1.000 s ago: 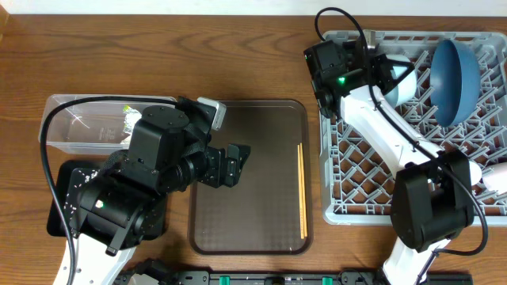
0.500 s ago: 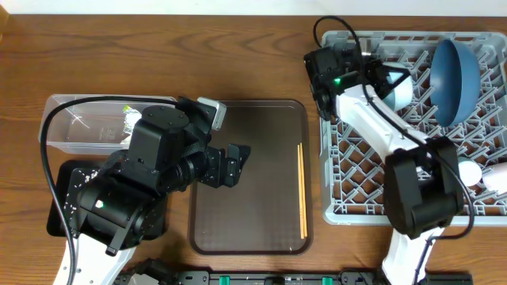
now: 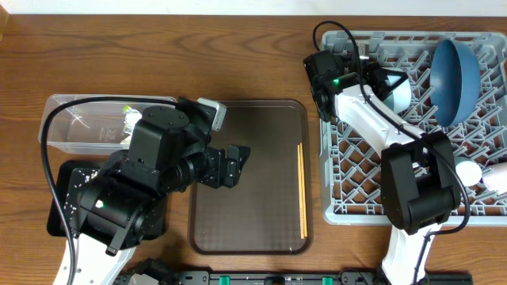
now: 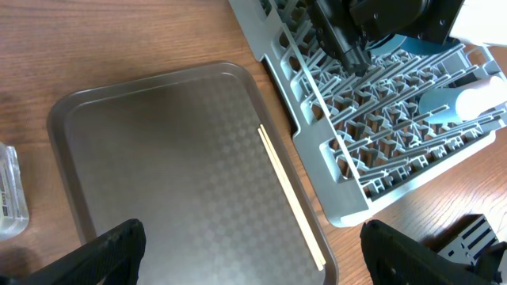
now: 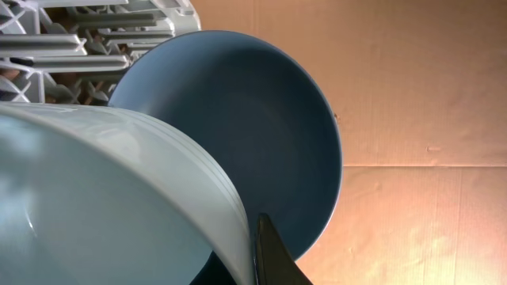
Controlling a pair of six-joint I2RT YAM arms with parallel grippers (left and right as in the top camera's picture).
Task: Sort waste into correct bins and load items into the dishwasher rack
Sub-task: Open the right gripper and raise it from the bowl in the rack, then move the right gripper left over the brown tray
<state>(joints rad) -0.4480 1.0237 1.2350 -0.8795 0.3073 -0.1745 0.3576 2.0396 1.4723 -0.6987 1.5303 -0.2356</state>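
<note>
My right gripper (image 3: 386,79) is shut on the rim of the small white bowl (image 3: 402,93) over the far left of the grey dishwasher rack (image 3: 356,198). In the right wrist view one finger (image 5: 260,237) presses the bowl's rim (image 5: 119,198), with the blue bowl (image 5: 253,119) behind. The blue bowl (image 3: 455,71) stands upright in the rack. Cups (image 4: 444,103) lie at the rack's right side, partly hidden by my arm. The chopsticks (image 3: 302,190) lie on the brown tray's right side. My left gripper (image 3: 231,162) is open and empty above that tray (image 4: 257,253).
The brown serving tray (image 3: 245,214) lies in the middle. The clear tub (image 3: 79,131) at the left holds crumpled paper and a green-yellow wrapper (image 3: 127,119). The black tray (image 3: 55,202) is mostly hidden under my left arm.
My right arm's elbow has swung left and the wrist has turned, shifting the held bowl slightly within the rack. The left arm has not moved.
</note>
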